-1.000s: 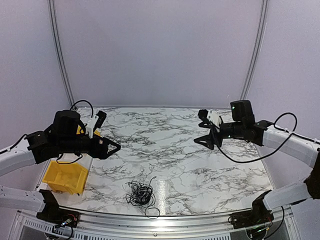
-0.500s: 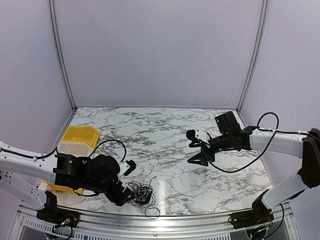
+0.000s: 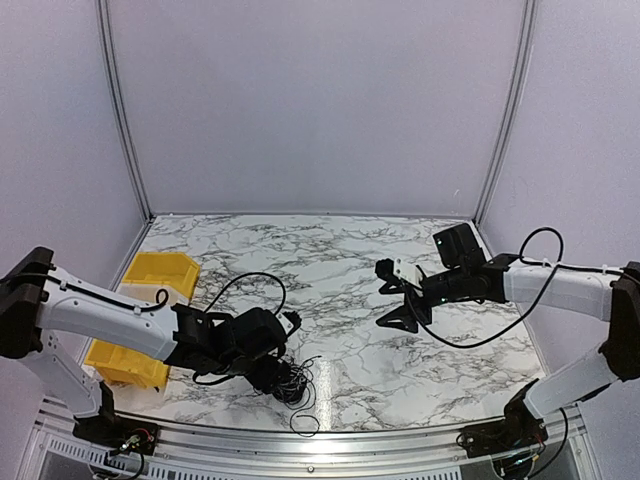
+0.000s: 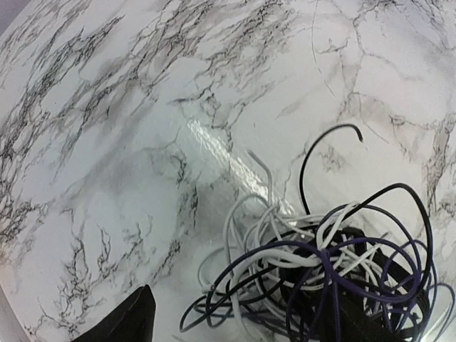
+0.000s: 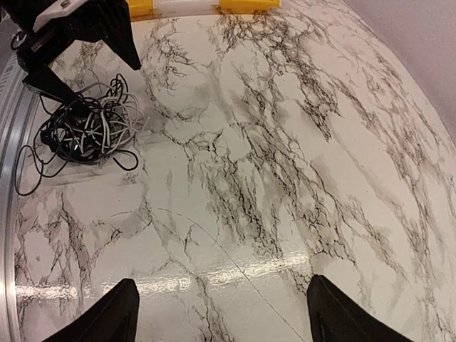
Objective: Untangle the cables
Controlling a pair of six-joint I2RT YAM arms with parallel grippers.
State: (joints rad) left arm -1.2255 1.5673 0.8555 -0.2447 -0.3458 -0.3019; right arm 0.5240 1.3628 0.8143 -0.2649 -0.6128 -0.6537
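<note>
The cables point(image 3: 292, 385) are a small tangled bunch of thin wires near the table's front edge. In the left wrist view the cables point(image 4: 320, 278) show black, dark purple and white strands with loose loops. My left gripper point(image 3: 278, 374) is down at the bunch's left side and open. Its left finger point(image 4: 125, 324) is clear of the wires and its right finger is half hidden under them. My right gripper point(image 3: 396, 298) is open and empty above the table, well right of the bunch. The cables also show in the right wrist view point(image 5: 78, 132).
Two yellow bins stand at the left, one at the back point(image 3: 160, 272) and one nearer the front point(image 3: 125, 360), partly behind my left arm. The marble table point(image 3: 330, 260) ends at a metal rail just in front of the bunch. A loose loop point(image 3: 305, 425) reaches that edge.
My left arm has swung from beside the yellow bins down to the cable bunch at the front. My right gripper has moved lower and a little toward the table's middle.
</note>
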